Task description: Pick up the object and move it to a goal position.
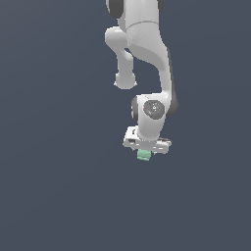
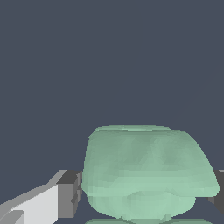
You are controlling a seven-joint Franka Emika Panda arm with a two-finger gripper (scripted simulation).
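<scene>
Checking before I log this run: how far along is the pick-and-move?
Done: the gripper looks closed around the green block; in the wrist view the block sits between the dark finger pads. In hand: the exterior view shows the block just under the white hand, though I can't tell if it's off the floor. Left: carrying it to the goal; no goal marker shows in either view.

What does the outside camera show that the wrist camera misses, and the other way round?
Only the exterior view shows the whole white arm bending down to its end effector, with the green block looking tiny beneath it.

Only the wrist view shows the block's lumpy, rounded faces close up, and a dark finger pad touching its side.

Both show the pale mint-green block between the end effector's fingers, against a plain dark grey-blue background.
</scene>
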